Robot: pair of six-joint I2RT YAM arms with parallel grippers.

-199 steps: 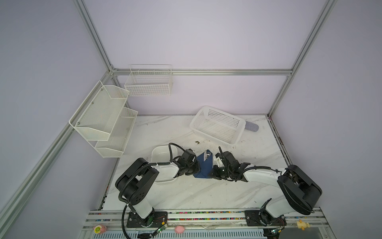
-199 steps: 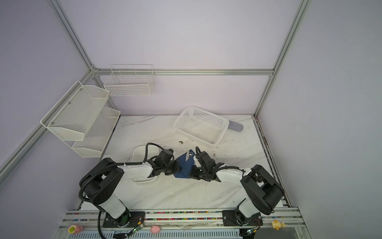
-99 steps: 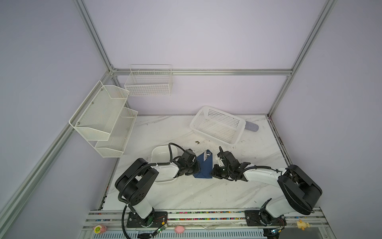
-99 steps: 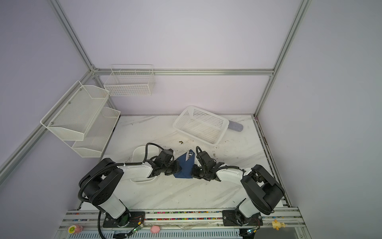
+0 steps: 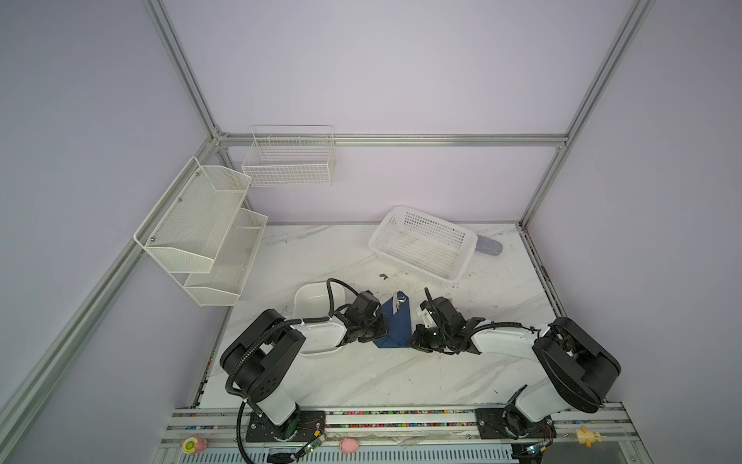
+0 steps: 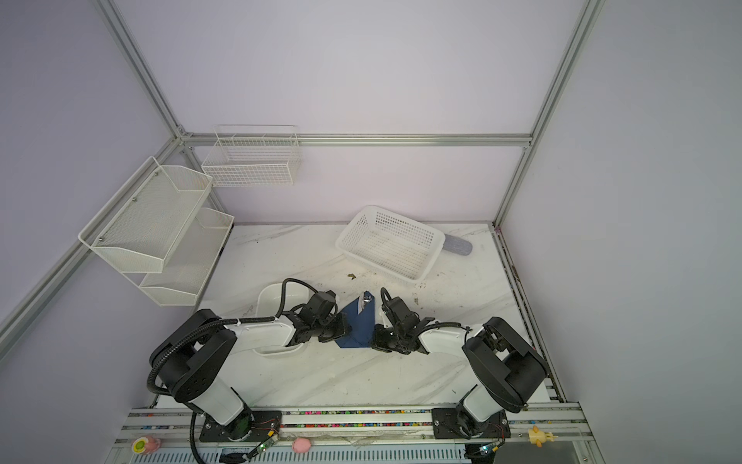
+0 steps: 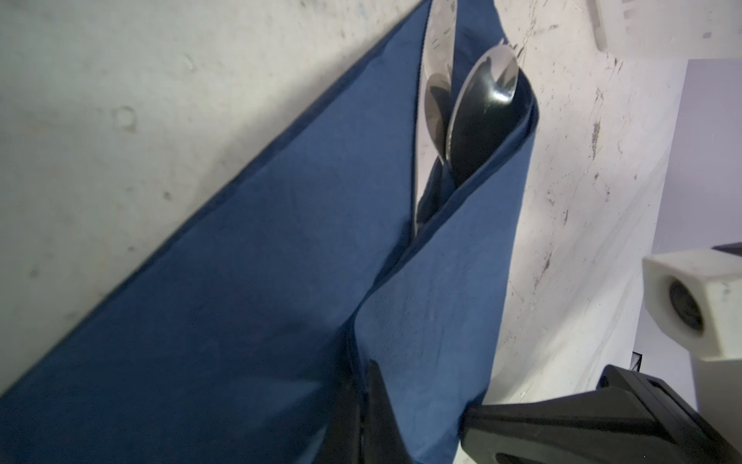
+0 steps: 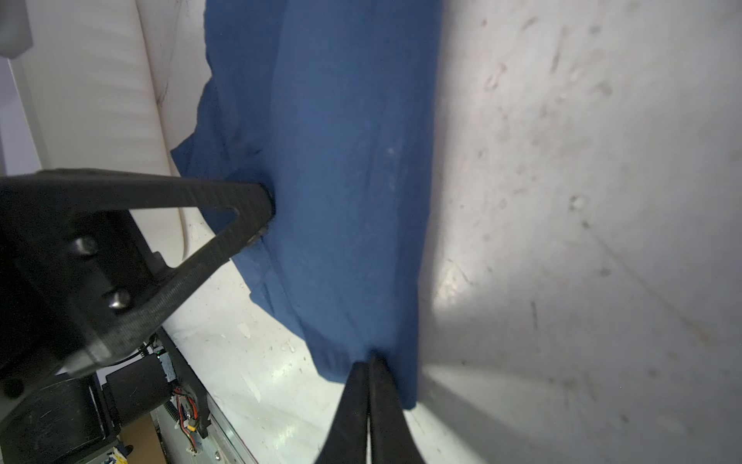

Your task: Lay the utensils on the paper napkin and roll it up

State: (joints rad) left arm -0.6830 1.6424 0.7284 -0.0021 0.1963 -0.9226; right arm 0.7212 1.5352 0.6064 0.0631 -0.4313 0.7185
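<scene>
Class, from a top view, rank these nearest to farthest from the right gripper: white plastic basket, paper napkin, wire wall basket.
1. paper napkin: pinched in the right gripper, table centre.
2. white plastic basket: on the table, behind it.
3. wire wall basket: back wall, upper left, farthest.

Landmark: paper napkin (image 5: 395,325), mid-table.
- Left of it: left gripper (image 5: 382,328) pinching that edge, arm lying low across white dish (image 5: 317,295). No way in.
- Right of it: right gripper (image 5: 412,342) pinching near corner, arm stretched flat along table. Blocked too.
- Beyond far tip, where utensils (image 5: 400,298) poke out: short bare strip, then perforated basket (image 5: 421,247), grey-blue case (image 5: 489,246) at its right end.
- Nearer than napkin: wide bare tabletop (image 5: 361,381) up to front rail, open from above.
- Far left of it: wall shelf (image 5: 200,229) juts out from side wall.
</scene>
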